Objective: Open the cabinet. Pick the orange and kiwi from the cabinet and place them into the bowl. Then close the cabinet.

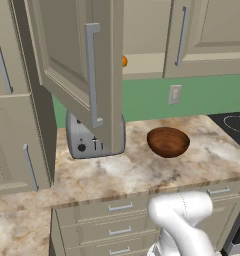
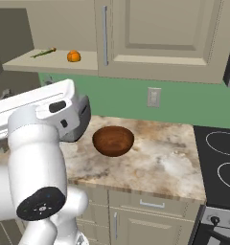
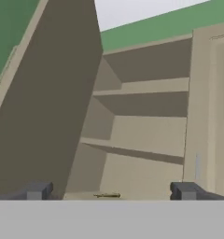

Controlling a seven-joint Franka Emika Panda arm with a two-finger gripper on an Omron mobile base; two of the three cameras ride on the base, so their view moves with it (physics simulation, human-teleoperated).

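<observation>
The cabinet [image 2: 150, 33] has its left door swung wide; the orange [image 2: 74, 56] sits near the bottom shelf's front edge; the bowl [image 2: 113, 140] stands on the worktop [image 2: 169, 162] with room around it; the gripper [image 3: 109, 191] is released, facing the shelves.

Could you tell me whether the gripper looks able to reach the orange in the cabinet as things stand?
Probably yes: the cabinet's left door is swung open, the orange sits exposed on the bottom shelf, and the gripper faces the open interior with fingers apart.
</observation>
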